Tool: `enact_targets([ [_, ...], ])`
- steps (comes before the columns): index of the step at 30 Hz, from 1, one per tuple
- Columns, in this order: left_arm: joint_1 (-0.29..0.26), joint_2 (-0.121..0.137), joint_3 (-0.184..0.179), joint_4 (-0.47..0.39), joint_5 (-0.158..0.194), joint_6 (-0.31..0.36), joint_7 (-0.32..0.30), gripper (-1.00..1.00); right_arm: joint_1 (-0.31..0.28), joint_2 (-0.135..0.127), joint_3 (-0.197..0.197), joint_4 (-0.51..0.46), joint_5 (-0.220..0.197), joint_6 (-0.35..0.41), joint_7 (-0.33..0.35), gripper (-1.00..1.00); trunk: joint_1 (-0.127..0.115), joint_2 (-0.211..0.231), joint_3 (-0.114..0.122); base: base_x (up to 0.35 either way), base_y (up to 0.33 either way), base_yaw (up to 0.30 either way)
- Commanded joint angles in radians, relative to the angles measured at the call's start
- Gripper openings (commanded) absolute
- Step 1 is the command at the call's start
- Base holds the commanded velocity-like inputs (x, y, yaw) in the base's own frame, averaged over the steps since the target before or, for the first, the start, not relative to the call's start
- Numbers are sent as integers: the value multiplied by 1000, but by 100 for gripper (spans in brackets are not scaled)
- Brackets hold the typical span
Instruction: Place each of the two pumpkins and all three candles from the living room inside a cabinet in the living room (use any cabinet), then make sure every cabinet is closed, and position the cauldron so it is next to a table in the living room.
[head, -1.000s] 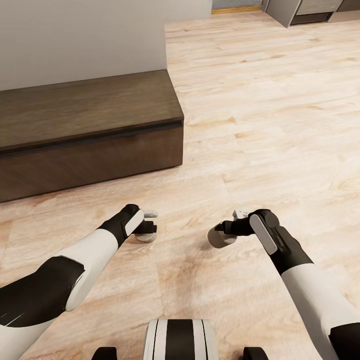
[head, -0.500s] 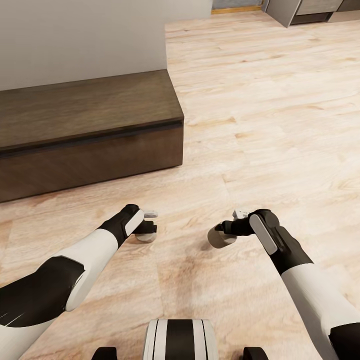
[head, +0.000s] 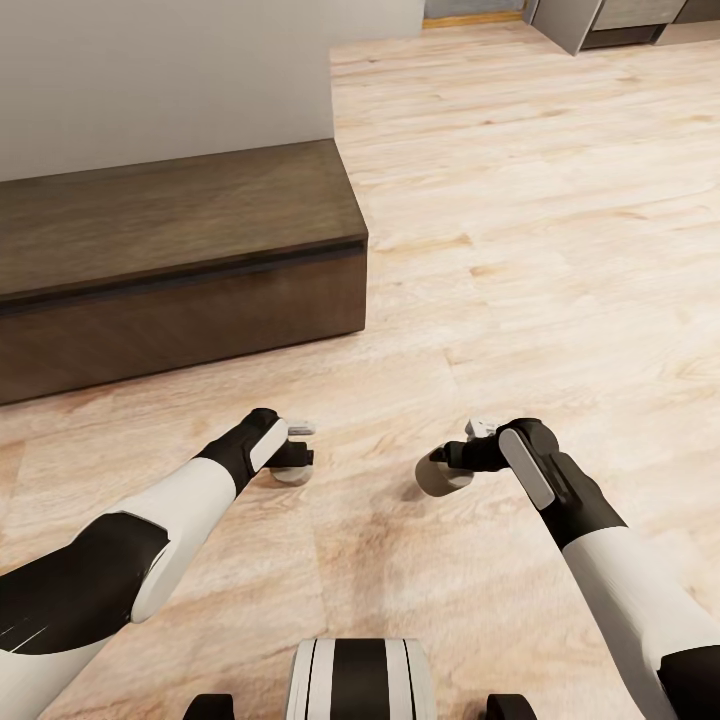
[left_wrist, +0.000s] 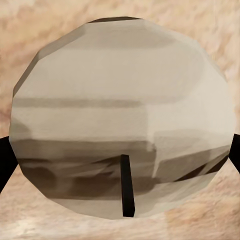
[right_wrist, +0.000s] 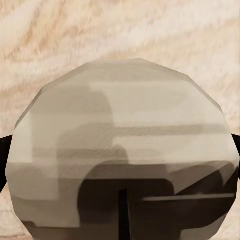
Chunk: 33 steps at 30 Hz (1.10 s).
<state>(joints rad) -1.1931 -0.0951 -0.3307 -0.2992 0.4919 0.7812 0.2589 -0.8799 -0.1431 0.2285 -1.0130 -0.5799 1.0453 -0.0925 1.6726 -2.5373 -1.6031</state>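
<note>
While each gripper clamps a candle, left gripper (head: 296, 452) and right gripper (head: 452, 460) hover low over the wooden floor (head: 560, 250). We judge the left candle (left_wrist: 122, 115) and right candle (right_wrist: 125, 150) light, rigid, smooth; side grips suit them. Ahead-left, the closed cabinet (head: 170, 260) has a sharp corner; open floor lies rightward.

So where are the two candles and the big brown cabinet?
Left candle (left_wrist: 122, 115): left wrist view, its flat top.
Right candle (head: 440, 476): head view, its round side.
Cabinet (head: 180, 215): head view, its dark top.
</note>
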Motion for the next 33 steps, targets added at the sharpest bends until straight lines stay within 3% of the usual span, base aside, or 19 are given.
enact_targets([
  [1, 0, 0, -7, -1, 10, 3, 6, -100, -1, -1, 3, -1, -11, 2, -10, -100, 0, 0, -1, 0, 0, 0],
  [10, 0, 0, -7, -1, 10, 3, 6, -100, -1, -1, 3, -1, -9, 2, -10, -100, 0, 0, -1, 0, 0, 0],
  [33, 0, 2, -5, -35, 14, 16, -13, -100, 1, 0, 5, 5, -6, 2, -11, -100, -11, 5, 88, 0, 0, 0],
])
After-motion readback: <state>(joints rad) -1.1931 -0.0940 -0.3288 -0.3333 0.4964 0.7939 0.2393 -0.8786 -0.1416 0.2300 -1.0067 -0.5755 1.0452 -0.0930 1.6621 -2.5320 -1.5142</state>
